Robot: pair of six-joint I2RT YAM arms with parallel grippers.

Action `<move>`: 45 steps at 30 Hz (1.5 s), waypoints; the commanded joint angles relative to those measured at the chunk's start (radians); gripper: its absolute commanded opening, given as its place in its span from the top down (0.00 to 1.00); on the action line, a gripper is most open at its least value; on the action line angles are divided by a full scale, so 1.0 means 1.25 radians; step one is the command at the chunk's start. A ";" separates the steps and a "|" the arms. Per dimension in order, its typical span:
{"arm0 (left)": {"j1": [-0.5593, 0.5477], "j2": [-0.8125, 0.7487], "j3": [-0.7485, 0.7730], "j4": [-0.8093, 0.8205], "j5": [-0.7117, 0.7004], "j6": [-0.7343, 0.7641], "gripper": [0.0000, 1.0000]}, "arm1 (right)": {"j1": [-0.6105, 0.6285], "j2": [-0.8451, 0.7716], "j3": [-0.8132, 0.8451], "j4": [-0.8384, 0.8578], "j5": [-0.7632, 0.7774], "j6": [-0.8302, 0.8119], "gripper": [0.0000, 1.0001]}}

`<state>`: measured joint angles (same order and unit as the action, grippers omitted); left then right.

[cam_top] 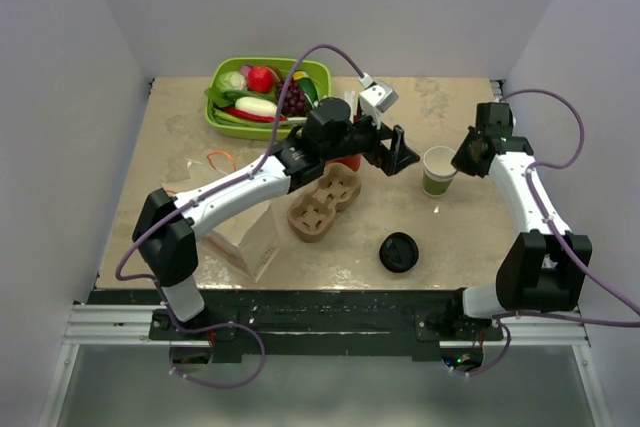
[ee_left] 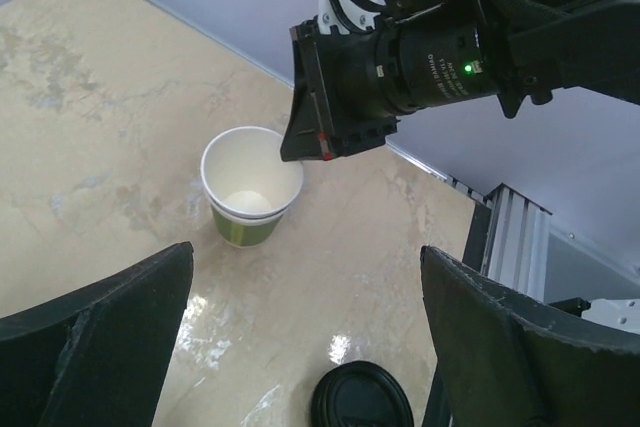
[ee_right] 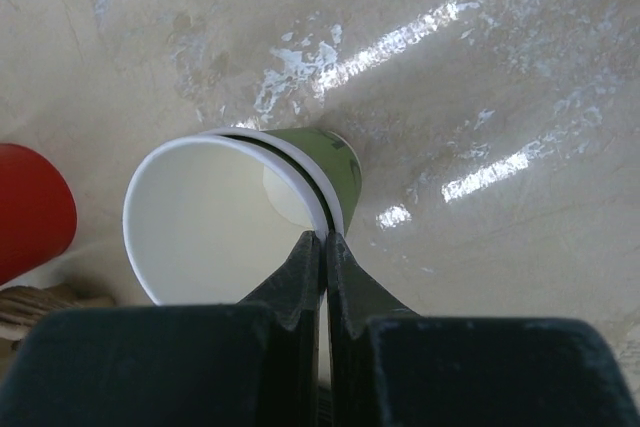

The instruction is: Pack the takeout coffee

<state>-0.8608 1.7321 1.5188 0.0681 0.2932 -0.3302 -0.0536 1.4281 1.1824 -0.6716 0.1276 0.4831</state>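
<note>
The green paper cup [cam_top: 438, 169] with a white inside has no lid on and sits at the right middle of the table. My right gripper [cam_top: 463, 155] is shut on its rim, one finger inside and one outside [ee_right: 325, 239]. The cup also shows in the left wrist view [ee_left: 250, 187] and the right wrist view [ee_right: 225, 217]. The black lid [cam_top: 398, 252] lies flat on the table nearer the front, apart from the cup, and shows in the left wrist view [ee_left: 362, 399]. My left gripper [cam_top: 400, 152] is open and empty [ee_left: 305, 277], just left of the cup and above the table.
The brown cardboard cup carrier [cam_top: 323, 204] lies in the middle. A red cup [cam_top: 347, 160] stands behind it, partly under my left arm, and shows in the right wrist view [ee_right: 30, 209]. A green basket of toy vegetables [cam_top: 268, 92] is at the back left. A brown paper bag [cam_top: 248, 239] lies front left.
</note>
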 commanded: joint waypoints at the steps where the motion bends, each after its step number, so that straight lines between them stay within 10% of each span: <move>1: -0.023 0.043 0.075 0.066 0.005 -0.005 0.00 | -0.028 -0.055 -0.014 0.051 -0.035 0.028 1.00; 45: 0.001 0.201 -0.057 0.166 0.015 -0.295 0.18 | -0.111 -0.240 -0.158 0.028 -0.273 0.052 1.00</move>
<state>-0.8574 2.0102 1.4544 0.1967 0.3065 -0.6731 -0.1864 1.1614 0.9924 -0.6422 -0.1768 0.5289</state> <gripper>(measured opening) 0.835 0.022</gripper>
